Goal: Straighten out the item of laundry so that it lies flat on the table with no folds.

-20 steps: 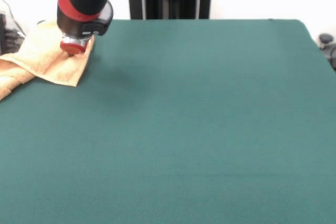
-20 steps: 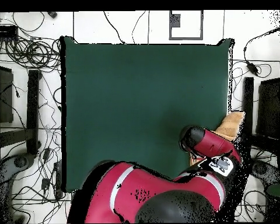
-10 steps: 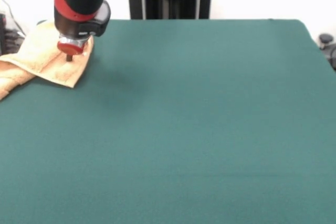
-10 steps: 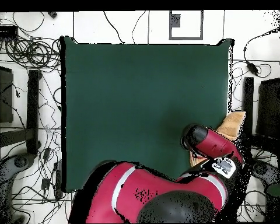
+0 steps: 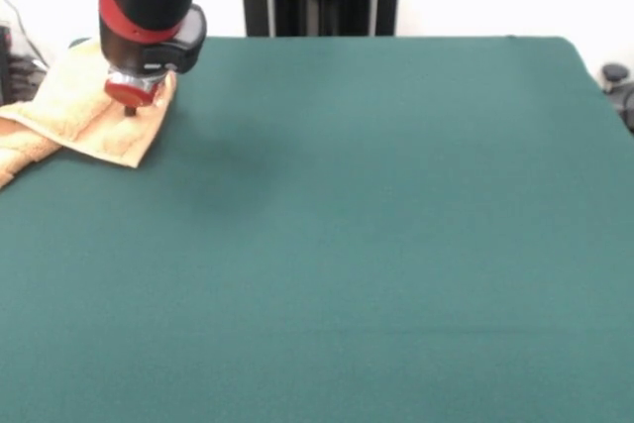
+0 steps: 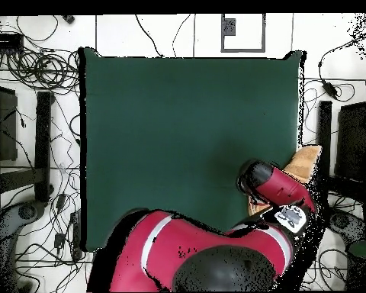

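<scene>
The green table [image 5: 376, 235] is mostly bare; the tan towel [image 5: 69, 116] lies rumpled and folded at one corner, partly hanging over the edge; the arm has crept slightly further over it within the last second, its pincer [image 5: 130, 106] down at the cloth, grip state impossible to tell; flattening has barely begun.
</scene>
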Controlling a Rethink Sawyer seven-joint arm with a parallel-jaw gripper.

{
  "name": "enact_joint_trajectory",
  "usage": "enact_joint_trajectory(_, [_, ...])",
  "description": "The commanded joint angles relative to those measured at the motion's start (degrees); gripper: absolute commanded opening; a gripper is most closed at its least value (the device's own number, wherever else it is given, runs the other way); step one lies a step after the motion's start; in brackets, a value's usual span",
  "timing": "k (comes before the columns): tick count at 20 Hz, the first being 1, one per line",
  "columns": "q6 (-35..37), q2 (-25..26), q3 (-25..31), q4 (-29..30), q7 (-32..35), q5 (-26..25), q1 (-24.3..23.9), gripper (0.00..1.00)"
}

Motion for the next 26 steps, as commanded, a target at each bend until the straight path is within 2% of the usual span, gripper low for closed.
enact_joint_trajectory(1, [-1.48, 2.74, 5.30, -4.88, 18.58, 8.13, 3.47, 0.00])
enact_joint_trajectory(6, [1.22, 4.15, 3.54, -6.55, 18.03, 8.81, 4.18, 0.00])
enact_joint_trajectory(10, [4.10, 9.07, -4.25, -9.87, 19.08, 7.14, 7.35, 0.00])
enact_joint_trajectory(24, [1.20, 9.75, -3.19, -8.66, 16.97, 11.37, 7.14, 0.00])
enact_joint_trajectory(25, [1.93, 9.65, -3.00, -8.69, 16.70, 11.67, 7.00, 1.00])
enact_joint_trajectory(26, [1.92, 9.39, -2.61, -8.55, 16.32, 11.65, 6.81, 1.00])
